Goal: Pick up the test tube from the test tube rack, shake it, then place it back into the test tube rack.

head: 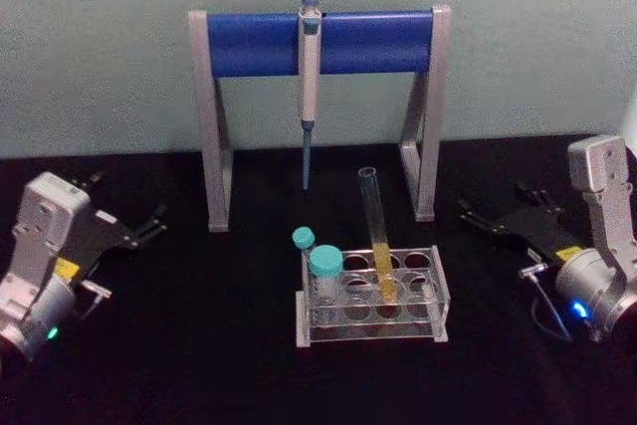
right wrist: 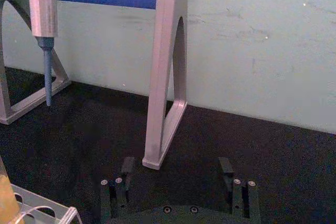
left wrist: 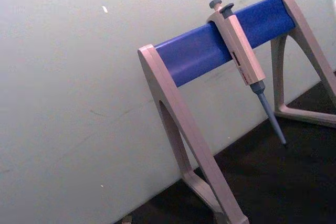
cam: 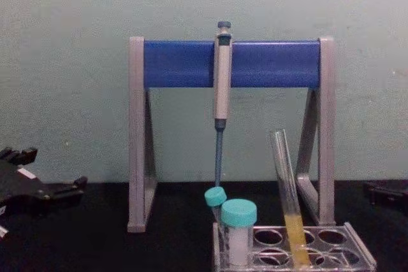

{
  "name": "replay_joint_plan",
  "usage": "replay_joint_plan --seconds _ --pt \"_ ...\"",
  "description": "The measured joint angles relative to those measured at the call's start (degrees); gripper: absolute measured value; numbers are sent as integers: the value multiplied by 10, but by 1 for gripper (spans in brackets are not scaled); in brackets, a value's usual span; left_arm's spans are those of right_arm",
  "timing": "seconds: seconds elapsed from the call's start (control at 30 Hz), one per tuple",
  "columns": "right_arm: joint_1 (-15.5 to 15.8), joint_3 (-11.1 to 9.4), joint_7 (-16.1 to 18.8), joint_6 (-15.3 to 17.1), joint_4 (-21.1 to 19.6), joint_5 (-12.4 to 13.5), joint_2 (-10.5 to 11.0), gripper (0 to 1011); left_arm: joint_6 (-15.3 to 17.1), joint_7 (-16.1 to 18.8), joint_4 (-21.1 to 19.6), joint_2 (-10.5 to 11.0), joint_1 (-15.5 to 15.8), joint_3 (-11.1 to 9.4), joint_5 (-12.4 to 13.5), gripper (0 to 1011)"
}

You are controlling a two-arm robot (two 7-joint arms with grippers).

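Nearest the head camera, the test tube rack (head: 372,296) sits on the black table (head: 199,345), with the test tube (head: 378,236) leaning in a back hole, yellow liquid low and its open top clear for a grasp. Two teal-capped tubes (head: 323,271) occupy the rack's left side. Both arms look parked, well apart from the rack: the left gripper (head: 149,224) probably has its fingers parted, though it is small here. In the right wrist view the right gripper (right wrist: 178,169) is plainly spread and empty. Behind, a pipette (cam: 221,74) hangs on the stand (cam: 137,132).
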State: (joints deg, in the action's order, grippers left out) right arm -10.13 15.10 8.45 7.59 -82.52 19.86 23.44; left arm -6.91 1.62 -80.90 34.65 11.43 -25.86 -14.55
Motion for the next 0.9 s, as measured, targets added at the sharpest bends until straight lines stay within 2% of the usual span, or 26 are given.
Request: replay_joint_plan --seconds 0.9 --pt "0 3 -2 0 -2 0 2 1000 0 0 0 0 0 0 0 1001"
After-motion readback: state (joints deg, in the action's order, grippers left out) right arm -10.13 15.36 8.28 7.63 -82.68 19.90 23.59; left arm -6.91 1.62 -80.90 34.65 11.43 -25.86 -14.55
